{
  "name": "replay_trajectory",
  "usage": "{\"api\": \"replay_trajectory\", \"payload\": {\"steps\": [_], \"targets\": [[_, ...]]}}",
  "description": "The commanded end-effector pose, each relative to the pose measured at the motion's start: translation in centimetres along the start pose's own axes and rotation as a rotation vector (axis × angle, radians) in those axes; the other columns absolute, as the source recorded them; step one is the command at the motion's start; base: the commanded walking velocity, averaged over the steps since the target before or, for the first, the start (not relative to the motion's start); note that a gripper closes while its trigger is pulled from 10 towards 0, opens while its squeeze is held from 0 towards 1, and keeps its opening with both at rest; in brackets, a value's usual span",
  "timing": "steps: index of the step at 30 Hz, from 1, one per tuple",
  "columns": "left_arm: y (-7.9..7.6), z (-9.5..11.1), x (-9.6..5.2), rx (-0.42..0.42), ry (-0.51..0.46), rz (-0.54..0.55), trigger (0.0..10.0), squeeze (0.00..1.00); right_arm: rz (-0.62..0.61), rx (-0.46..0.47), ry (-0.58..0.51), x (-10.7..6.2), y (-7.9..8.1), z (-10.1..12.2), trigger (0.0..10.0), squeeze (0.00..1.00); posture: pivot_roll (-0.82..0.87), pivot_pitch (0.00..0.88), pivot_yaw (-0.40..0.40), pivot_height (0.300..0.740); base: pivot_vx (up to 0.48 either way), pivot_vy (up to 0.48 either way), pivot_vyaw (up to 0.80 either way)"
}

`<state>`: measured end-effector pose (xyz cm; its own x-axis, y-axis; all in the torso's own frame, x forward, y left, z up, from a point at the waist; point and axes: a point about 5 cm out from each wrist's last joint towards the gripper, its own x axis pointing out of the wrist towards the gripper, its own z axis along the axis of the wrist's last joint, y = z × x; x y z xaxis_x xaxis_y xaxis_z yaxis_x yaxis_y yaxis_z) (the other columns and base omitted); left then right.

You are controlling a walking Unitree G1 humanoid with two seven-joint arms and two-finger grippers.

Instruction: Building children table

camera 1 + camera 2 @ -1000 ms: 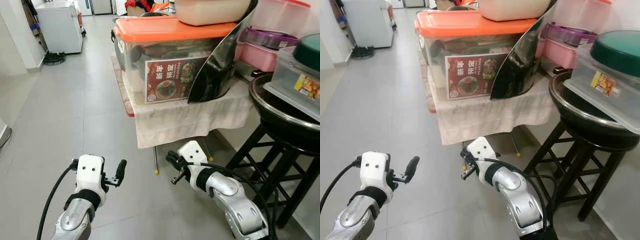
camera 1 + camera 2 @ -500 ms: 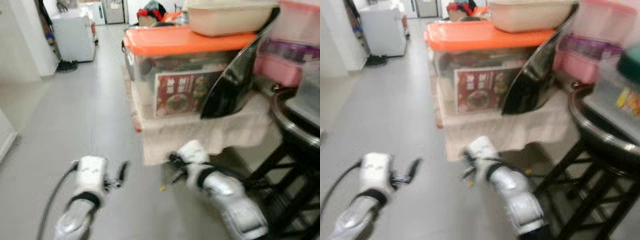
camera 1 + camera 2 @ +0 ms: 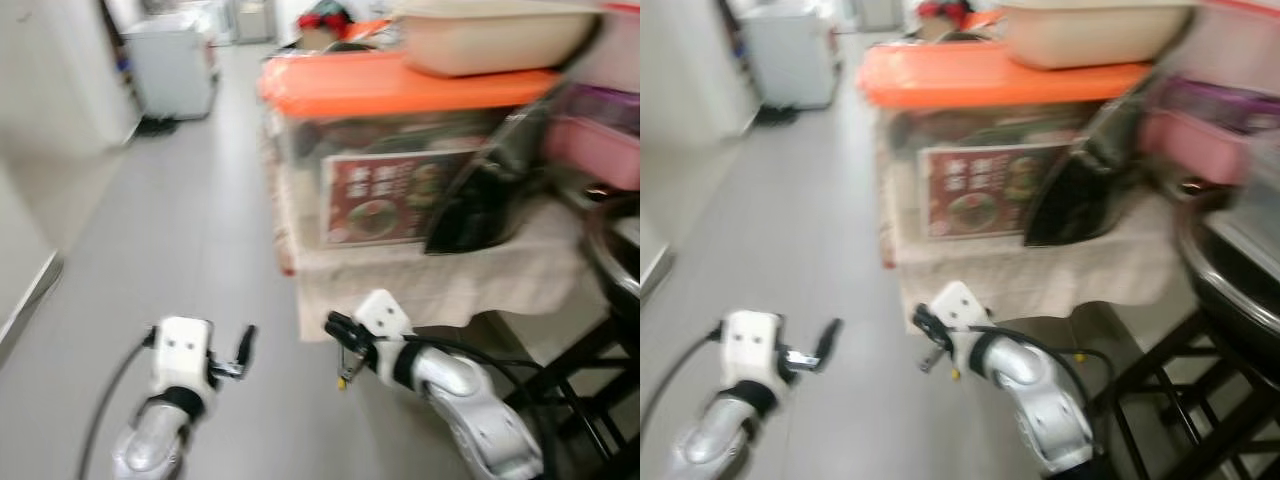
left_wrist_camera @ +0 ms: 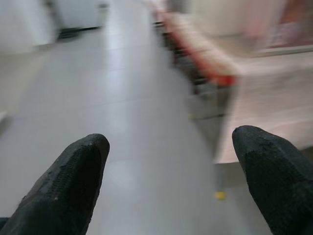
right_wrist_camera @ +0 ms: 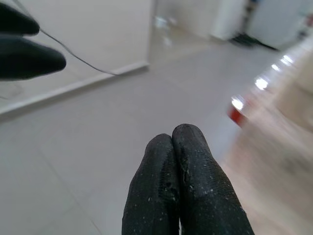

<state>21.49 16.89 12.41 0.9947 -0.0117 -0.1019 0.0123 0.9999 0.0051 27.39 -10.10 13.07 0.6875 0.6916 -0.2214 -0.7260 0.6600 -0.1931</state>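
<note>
While you walk the robot along the corridor, both arms ride low and forward over the grey floor (image 3: 180, 230), carrying nothing, which reads as a travelling posture and not a working one.

Left gripper (image 3: 243, 349): jaws spread wide, the two black textured fingertips (image 4: 68, 176) well apart in the left wrist view, nothing between them. Held out over bare tile.

Right gripper (image 3: 340, 332): jaws pressed together, pads (image 5: 183, 191) flush against each other and pinching nothing. It hangs just below the near edge of the table.

Table (image 3: 450, 280): draped in a pale, creased cloth that overhangs its near edge; thin metal legs show beneath, with a small yellow foot cap (image 4: 219, 195). It serves as storage, stacked to save floor space.

Clear plastic bin (image 3: 400, 170): rigid, boxy, with an orange lid (image 3: 390, 80) and a red printed label (image 3: 385, 195) on its near face. It stands at the table's near left corner.

Cream tub (image 3: 490, 35): smooth, shallow, resting on the orange lid.

Glossy black curved panel (image 3: 480, 195): leaning against the bin at the near edge.

Pink containers (image 3: 600, 145): stacked toward the table's right side, blurred.

Dark stool (image 3: 590, 380): crossed black rungs, just beside the table's right edge, with a round dark basin rim (image 3: 605, 255) on top.

White appliance (image 3: 175, 65): boxy, far down the corridor.

Children's table parts: you have none in sight here; by my judgement the build has not begun.
</note>
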Motion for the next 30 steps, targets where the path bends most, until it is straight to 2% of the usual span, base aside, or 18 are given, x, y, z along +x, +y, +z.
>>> {"api": "replay_trajectory", "payload": {"steps": [1, 7, 15, 17, 19, 24, 26, 27, 30], "targets": [[0.1, -0.1, -0.3, 0.002, 0.014, 0.01, 10.0, 0.0, -0.009, 0.029, 0.012, -0.3, -0.3, -0.3, 10.0, 0.0, 0.04, 0.009, -0.003, 0.74, 0.0, 0.0, 0.0], [0.7, -0.5, -0.4, 0.012, 0.033, 0.036, 10.0, 0.0, -0.035, 0.047, 0.026, -0.3, -0.6, -0.4, 10.0, 0.0, 0.04, 0.009, -0.003, 0.74, 0.0, 0.0, 0.0], [1.5, -0.7, -0.1, 0.007, 0.043, 0.057, 10.0, 0.0, -0.141, 0.044, 0.068, -0.5, -1.9, -0.9, 10.0, 0.0, 0.03, 0.016, 0.001, 0.735, 0.0, 0.0, 0.0], [2.2, -0.8, 0.1, -0.015, 0.045, 0.083, 10.0, 0.0, -0.179, 0.059, 0.089, -0.9, -2.5, -1.3, 10.0, 0.0, 0.03, 0.024, 0.004, 0.725, 0.0, 0.0, 0.0], [2.2, -0.8, 0.1, -0.015, 0.045, 0.083, 10.0, 0.0, -0.179, 0.059, 0.089, -0.9, -2.5, -1.3, 10.0, 0.0, 0.03, 0.024, 0.004, 0.725, 0.0, 0.0, 0.0], [3.3, -1.0, 0.2, -0.032, 0.048, 0.126, 10.0, 0.0, -0.183, 0.065, 0.109, -1.6, -3.1, -1.7, 10.0, 0.0, 0.02, 0.035, 0.006, 0.71, 0.0, 0.0, 0.0], [3.9, -1.1, 0.2, -0.041, 0.052, 0.149, 10.0, 0.0, -0.181, 0.064, 0.114, -1.8, -3.3, -1.9, 10.0, 0.0, 0.02, 0.036, 0.006, 0.705, 0.0, 0.0, 0.0], [4.9, -1.3, 0.1, -0.059, 0.062, 0.182, 10.0, 0.0, -0.18, 0.063, 0.126, -2.0, -3.6, -2.1, 10.0, 0.0, 0.03, 0.047, 0.003, 0.695, 0.0, 0.0, 0.0], [5.2, -1.5, 0.1, -0.069, 0.068, 0.192, 10.0, 0.0, -0.182, 0.06, 0.137, -2.1, -3.8, -2.3, 10.0, 0.0, 0.03, 0.047, 0.003, 0.69, 0.0, 0.0, 0.0]]}}
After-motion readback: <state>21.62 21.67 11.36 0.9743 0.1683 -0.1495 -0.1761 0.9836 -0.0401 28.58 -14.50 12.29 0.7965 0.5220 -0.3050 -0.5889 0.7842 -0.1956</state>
